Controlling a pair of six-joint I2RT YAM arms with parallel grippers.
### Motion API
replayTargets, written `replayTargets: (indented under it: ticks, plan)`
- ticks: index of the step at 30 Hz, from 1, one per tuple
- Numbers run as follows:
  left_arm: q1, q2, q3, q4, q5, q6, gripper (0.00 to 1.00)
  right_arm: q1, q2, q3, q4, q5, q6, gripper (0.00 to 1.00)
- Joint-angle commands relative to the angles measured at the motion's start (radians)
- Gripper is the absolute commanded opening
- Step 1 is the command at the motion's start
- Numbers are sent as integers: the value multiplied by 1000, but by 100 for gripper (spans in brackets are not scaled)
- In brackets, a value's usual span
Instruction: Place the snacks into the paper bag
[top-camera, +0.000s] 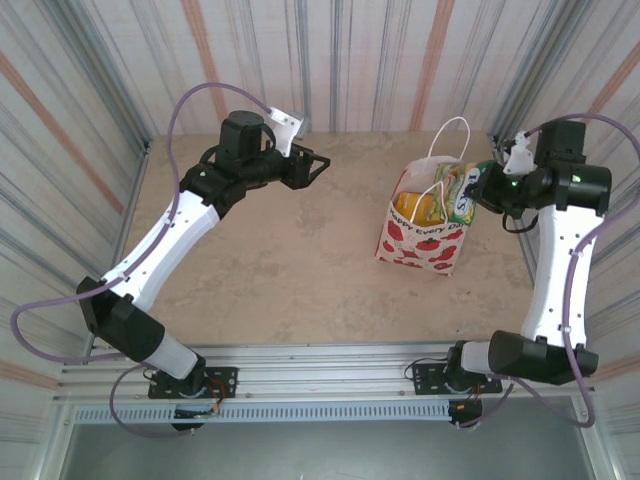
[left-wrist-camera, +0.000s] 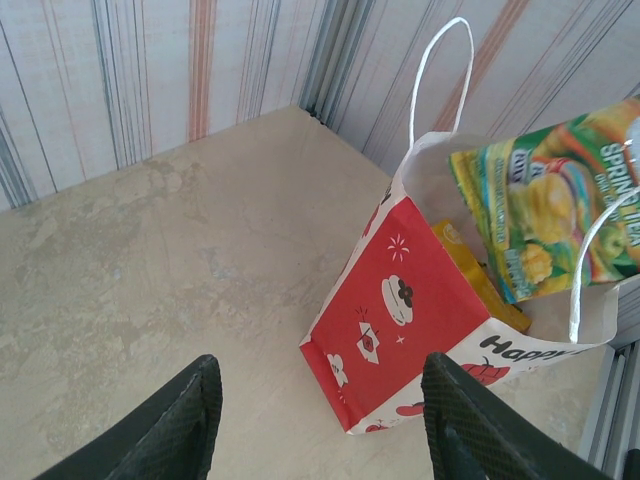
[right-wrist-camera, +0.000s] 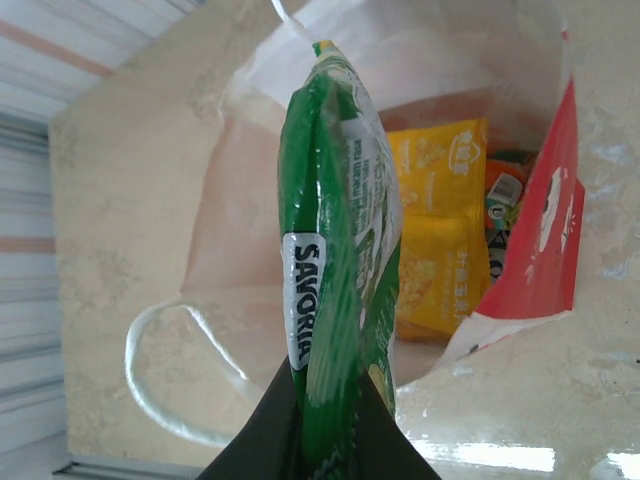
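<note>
Right hand (right-wrist-camera: 325, 435): fingers clamped on one end of the green packet (right-wrist-camera: 335, 230), which sticks straight out from them.
Paper bag (right-wrist-camera: 250, 250): just beyond this hand, its open mouth under the packet.
Inside the bag: a yellow packet (right-wrist-camera: 440, 230), farther from the hand than the green one.
Left hand (left-wrist-camera: 320, 385): fingers apart, nothing between them.
Bag from left hand: ahead and to the right, standing on the worktop (left-wrist-camera: 150, 260), not touching.

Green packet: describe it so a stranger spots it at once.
Find the apple-printed paper bag at the table's right. Over its open mouth the right gripper pinches the green packet. Unlike the yellow packet inside, it is green and held.
</note>
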Motion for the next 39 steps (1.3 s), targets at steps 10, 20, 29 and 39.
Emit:
replayTargets:
  ticks: [10,20,29,39]
  plan:
    - [6,-13,-9,-6,-1,1,56,146,131,27,-27,11,98,0]
    - [9,-8,-7,-11,-4,15,57,227,255,20,15,31,127,0]
    - [21,-11,-11,-19,-8,20,56,234,346,24,-2,187,113,8]
    - [22,1,-7,-19,1,15,56,219,353,116,-154,454,75,42]
